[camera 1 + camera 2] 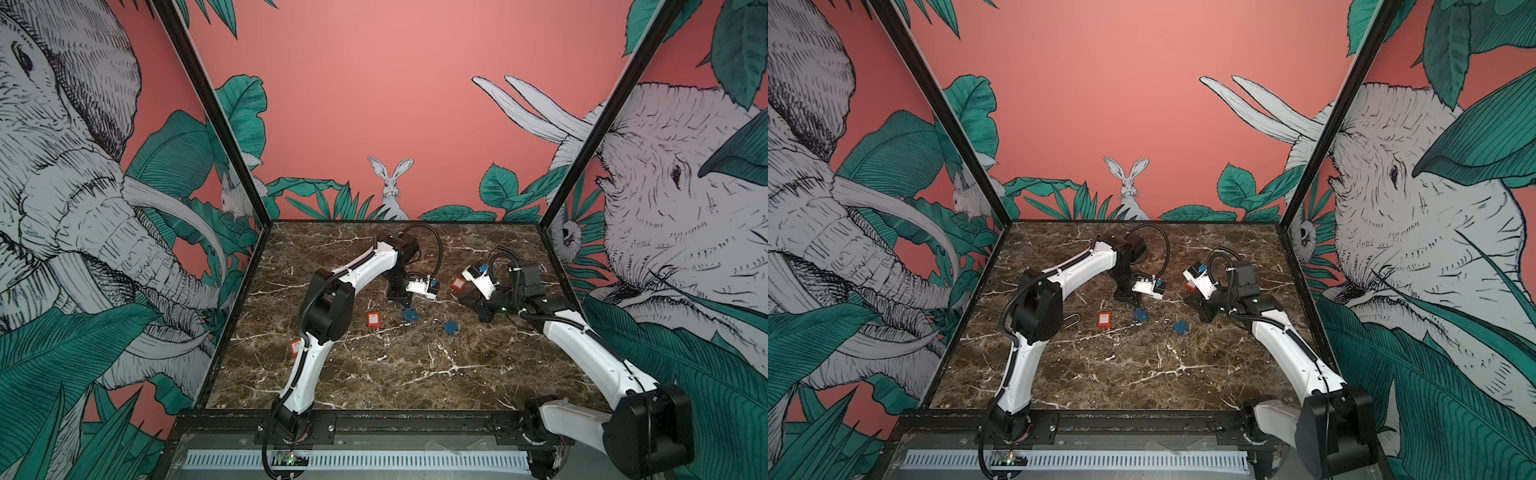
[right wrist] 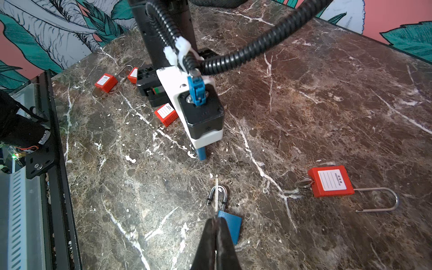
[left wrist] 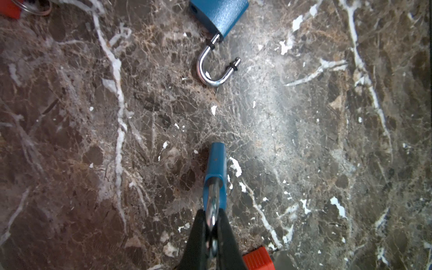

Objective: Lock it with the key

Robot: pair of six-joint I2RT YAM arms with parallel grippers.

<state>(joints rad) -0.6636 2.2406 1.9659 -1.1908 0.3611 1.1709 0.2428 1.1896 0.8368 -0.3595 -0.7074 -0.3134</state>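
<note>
The left arm (image 1: 365, 264) reaches over mid-bench with its wrist folded, so the left end effector (image 3: 212, 222) points down. It is pinched narrow on the steel shackle of a blue padlock (image 3: 215, 163), which hangs upright with its body toward the bench (image 2: 327, 93). The right arm (image 1: 582, 340) comes in low. The right end effector (image 2: 216, 221) is clamped on a key (image 2: 217, 191), whose blade aims at that padlock but stays apart from it, above a second blue padlock (image 2: 230, 226) lying open.

the frame edge cuts off the lying blue padlock (image 3: 219, 16) and a red padlock (image 3: 257, 260).
</note>
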